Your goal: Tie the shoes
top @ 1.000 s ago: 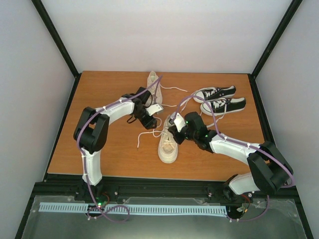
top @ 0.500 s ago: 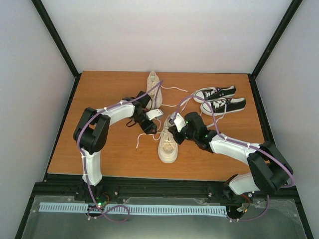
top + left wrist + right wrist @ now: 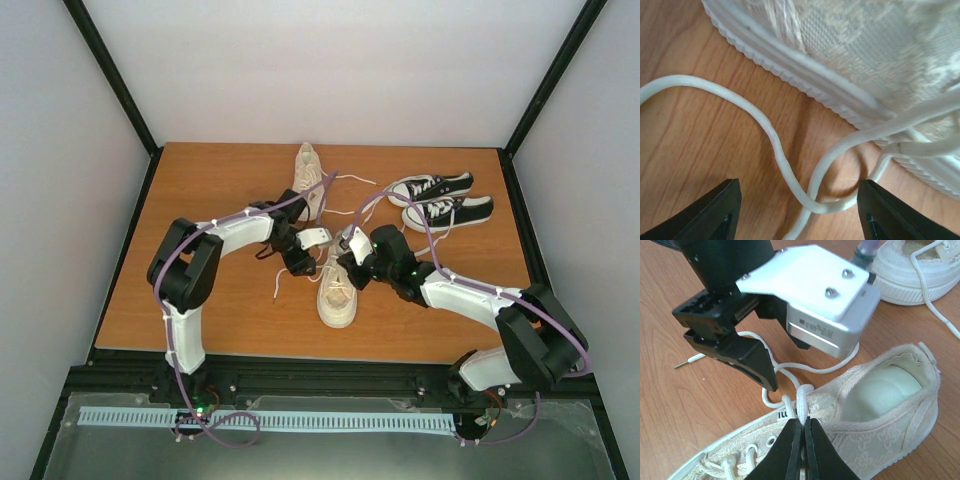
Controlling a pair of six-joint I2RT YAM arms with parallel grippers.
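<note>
The right gripper [image 3: 802, 424] was seen pinched tight on a white lace [image 3: 802, 402] drawn up from the near cream shoe [image 3: 890, 435]. Just beyond that shoe, the left gripper [image 3: 759, 366] was held low over the table [image 3: 670, 405]. Farther beyond it, the toe of the second cream shoe [image 3: 905, 277] was shown.

The shoes [image 3: 336, 300] are cream with white laces [image 3: 774, 145] (sneakers [image 3: 447, 212] black-and-white), table [image 3: 220, 302] orange-brown woodgrain.

Cream near shoe [image 3: 337, 295] mid-table, toe toward near edge; far shoe [image 3: 308, 170] behind it; white laces [image 3: 772, 142] untied, trailing.
</note>
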